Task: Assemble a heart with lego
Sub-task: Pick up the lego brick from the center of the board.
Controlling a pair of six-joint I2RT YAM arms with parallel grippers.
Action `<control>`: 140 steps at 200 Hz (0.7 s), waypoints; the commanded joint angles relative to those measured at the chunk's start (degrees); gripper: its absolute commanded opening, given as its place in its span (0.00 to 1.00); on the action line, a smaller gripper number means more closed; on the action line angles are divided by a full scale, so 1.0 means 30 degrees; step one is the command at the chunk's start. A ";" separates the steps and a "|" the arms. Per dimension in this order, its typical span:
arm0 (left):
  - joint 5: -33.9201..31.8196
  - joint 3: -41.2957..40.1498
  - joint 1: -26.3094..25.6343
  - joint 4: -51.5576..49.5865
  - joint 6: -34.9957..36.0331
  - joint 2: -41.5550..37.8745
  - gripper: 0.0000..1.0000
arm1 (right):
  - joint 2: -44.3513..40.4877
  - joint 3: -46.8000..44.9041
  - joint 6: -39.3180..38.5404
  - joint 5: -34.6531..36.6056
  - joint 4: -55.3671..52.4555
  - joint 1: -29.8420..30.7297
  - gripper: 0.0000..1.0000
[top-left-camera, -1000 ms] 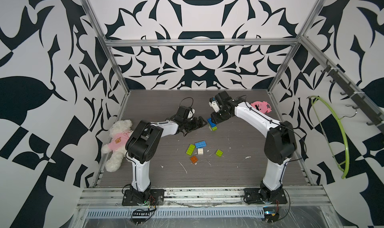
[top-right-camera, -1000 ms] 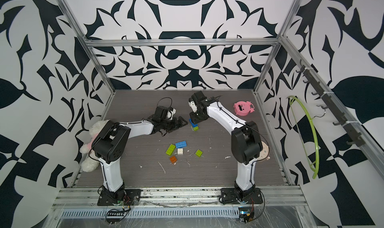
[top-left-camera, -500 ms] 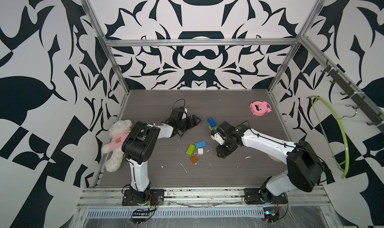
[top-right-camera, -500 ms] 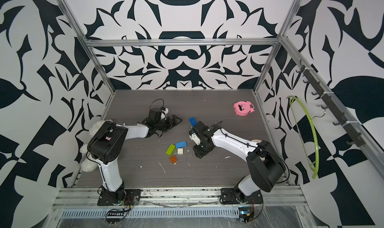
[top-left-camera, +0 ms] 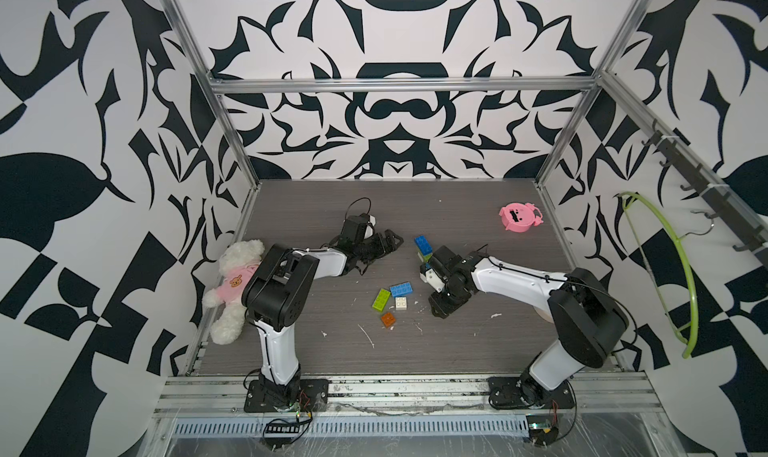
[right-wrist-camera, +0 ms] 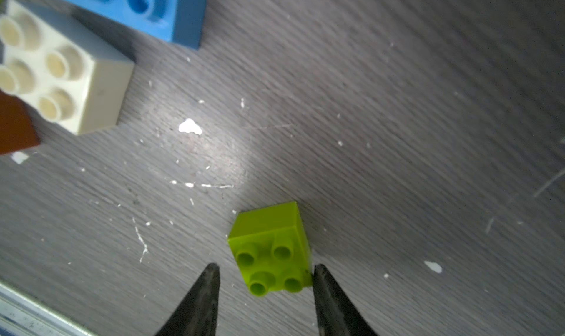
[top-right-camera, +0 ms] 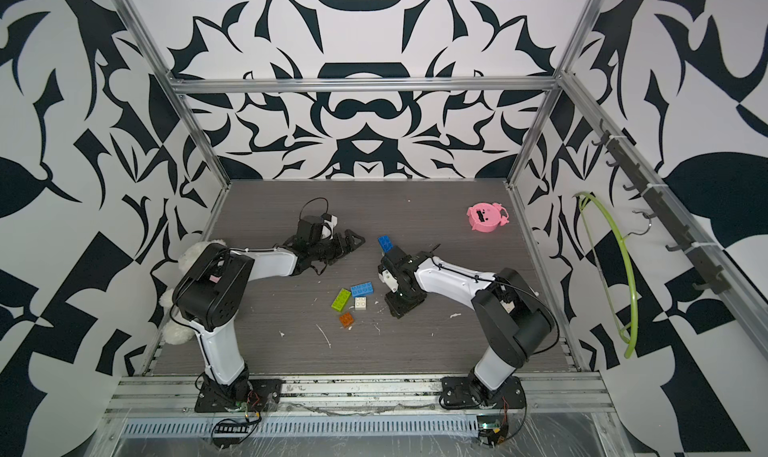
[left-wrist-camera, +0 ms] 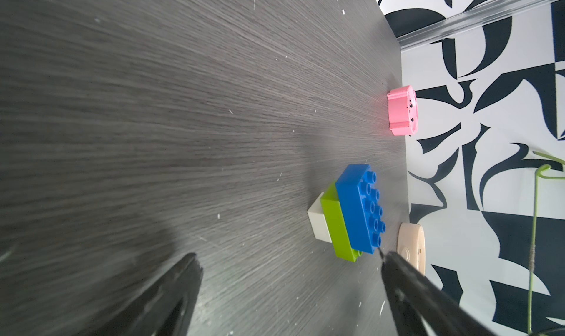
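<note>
The heart (top-left-camera: 423,245) is a joined cluster of blue, lime and white lego (left-wrist-camera: 357,209) standing at mid table, also seen in a top view (top-right-camera: 385,243). My left gripper (left-wrist-camera: 289,267) lies low beside it, open and empty, in both top views (top-left-camera: 388,243) (top-right-camera: 352,243). My right gripper (right-wrist-camera: 266,271) points down at the table (top-left-camera: 440,307) (top-right-camera: 400,307), open astride a small lime square brick (right-wrist-camera: 272,249); one fingertip (right-wrist-camera: 318,273) touches its side. Loose blue (top-left-camera: 401,288), lime (top-left-camera: 381,299), white (top-left-camera: 401,303) and orange (top-left-camera: 388,318) bricks lie just left of it.
A pink round toy (top-left-camera: 519,222) sits at the back right. A white teddy bear (top-left-camera: 235,284) lies against the left wall. A green hanger (top-left-camera: 673,268) hangs on the right wall. A beige disc (left-wrist-camera: 411,245) lies beyond the cluster.
My right arm has left the brick cluster at mid table and swung forward and down over the small lime brick, its jaws widening a little. The left gripper drew back slightly.
</note>
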 commanded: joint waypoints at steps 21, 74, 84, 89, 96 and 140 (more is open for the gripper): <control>0.0469 -0.0032 0.0000 -0.0360 0.0322 -0.0282 0.95 | -0.0103 0.0659 -0.0338 0.0127 0.0206 0.0047 0.45; 0.0678 0.0182 -0.0005 -0.0390 0.0314 -0.0093 0.96 | 0.0239 0.0868 -0.0587 0.0325 0.0172 0.0034 0.47; 0.0694 0.0170 -0.0015 -0.0383 0.0285 -0.0089 0.96 | 0.0350 0.0911 -0.0602 0.0219 0.0200 0.0047 0.45; 0.0697 0.0166 -0.0002 -0.0387 0.0285 -0.0080 0.96 | 0.0380 0.0953 -0.0581 0.0253 0.0172 0.0043 0.45; 0.0711 0.0130 -0.0002 -0.0415 0.0287 -0.0120 0.95 | 0.0423 0.0956 -0.0598 0.0220 0.0195 0.0048 0.43; 0.0717 0.0166 -0.0004 -0.0419 0.0285 -0.0098 0.95 | 0.0215 0.1049 -0.0543 -0.0118 0.0440 0.0047 0.25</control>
